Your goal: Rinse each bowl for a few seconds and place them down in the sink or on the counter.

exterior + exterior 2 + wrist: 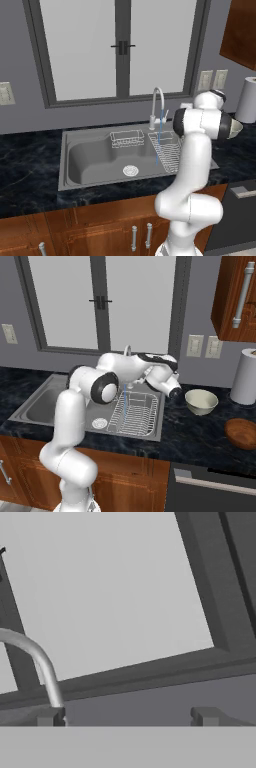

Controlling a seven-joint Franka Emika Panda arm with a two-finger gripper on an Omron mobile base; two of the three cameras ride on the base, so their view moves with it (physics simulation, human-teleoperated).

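Water runs from the faucet point(158, 102) into the sink point(90, 160), ready for rinsing. Both bowls, cream point(201, 401) and wooden point(242, 433), sit on the surface point(200, 433) right of the sink, ungrasped. The hand point(125, 717) near the faucet is spread, holding nothing.

In the left base view the arm hides most of the cream bowl point(235, 129) and part of the wire rack point(167, 150). The paper-towel roll point(248, 100) is cut by the right edge. The faucet point(37, 662) runs off the hand view's left edge.

cream bowl point(201, 401), brown bowl point(242, 433), upright on counter point(195, 433)
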